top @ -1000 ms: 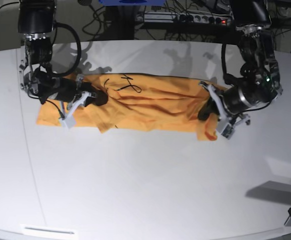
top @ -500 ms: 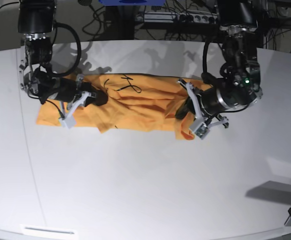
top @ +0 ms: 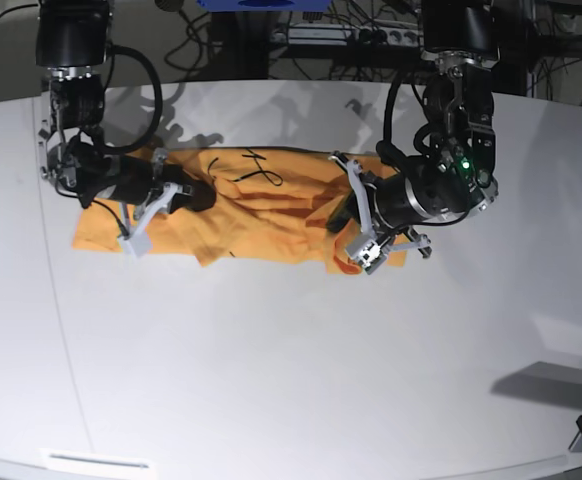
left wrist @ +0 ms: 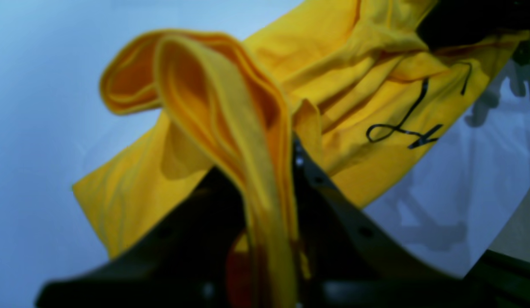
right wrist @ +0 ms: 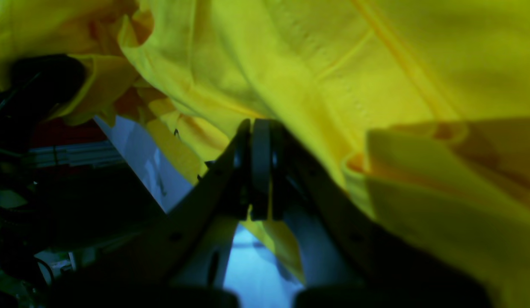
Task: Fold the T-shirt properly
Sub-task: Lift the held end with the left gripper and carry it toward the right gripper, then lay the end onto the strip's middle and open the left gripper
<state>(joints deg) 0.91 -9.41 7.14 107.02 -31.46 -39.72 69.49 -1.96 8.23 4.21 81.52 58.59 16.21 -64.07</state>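
T-shirt (top: 271, 210): orange-yellow, black squiggle | table (top: 291, 380): white

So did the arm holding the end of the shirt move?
Yes. The left gripper, shut on the T-shirt, has carried its end across the table toward the black squiggle and the unmoved right gripper.

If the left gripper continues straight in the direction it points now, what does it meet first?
Probably more of the T-shirt. The left gripper, shut on a fold of the cloth, points toward the shirt's middle, where the dark squiggle lies, with the right gripper farther along. Depth is unclear, so it might pass just above the cloth.
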